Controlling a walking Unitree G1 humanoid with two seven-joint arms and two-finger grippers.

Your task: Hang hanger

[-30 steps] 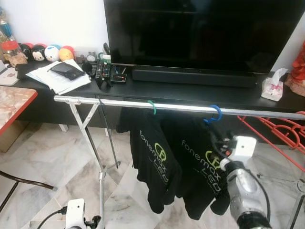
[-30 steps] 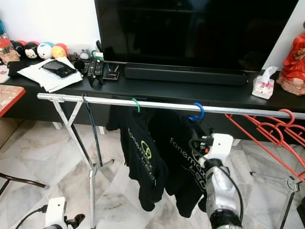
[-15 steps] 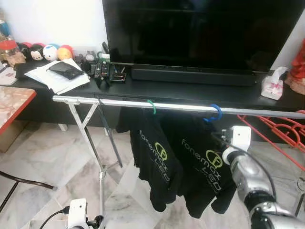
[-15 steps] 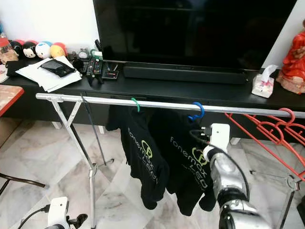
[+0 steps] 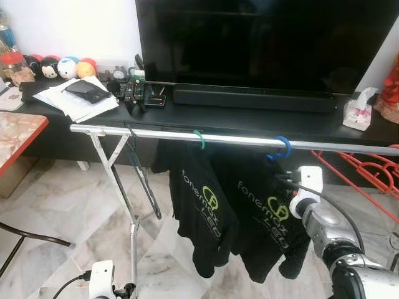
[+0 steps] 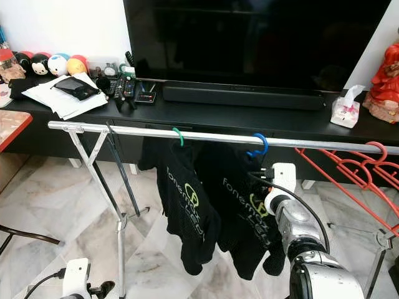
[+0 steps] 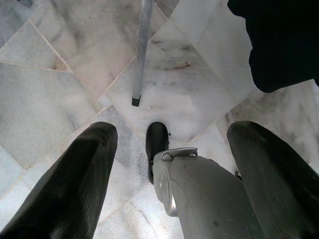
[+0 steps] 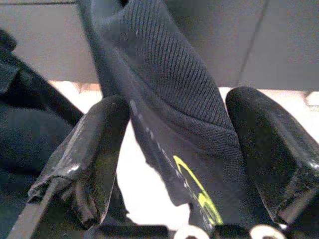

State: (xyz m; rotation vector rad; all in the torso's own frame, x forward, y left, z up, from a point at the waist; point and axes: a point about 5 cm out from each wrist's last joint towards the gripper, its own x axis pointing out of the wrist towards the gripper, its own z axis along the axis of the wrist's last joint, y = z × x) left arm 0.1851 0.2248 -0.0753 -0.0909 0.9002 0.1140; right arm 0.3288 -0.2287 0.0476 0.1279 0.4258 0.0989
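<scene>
On the silver rail (image 5: 237,141), a blue hanger (image 5: 278,149) is hanging by its hook, carrying a black T-shirt (image 5: 265,215) with yellow-green lettering, beside a green hanger (image 5: 199,139). Right gripper (image 8: 172,164) is moving with fingers spread, shirt fabric between them. Left gripper (image 7: 172,174) is hanging open above the marble floor (image 7: 60,89).

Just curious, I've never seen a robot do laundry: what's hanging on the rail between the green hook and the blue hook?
Nothing hangs there: the silver rail is bare between the green hook and the blue hook, as the right eye view shows.
</scene>
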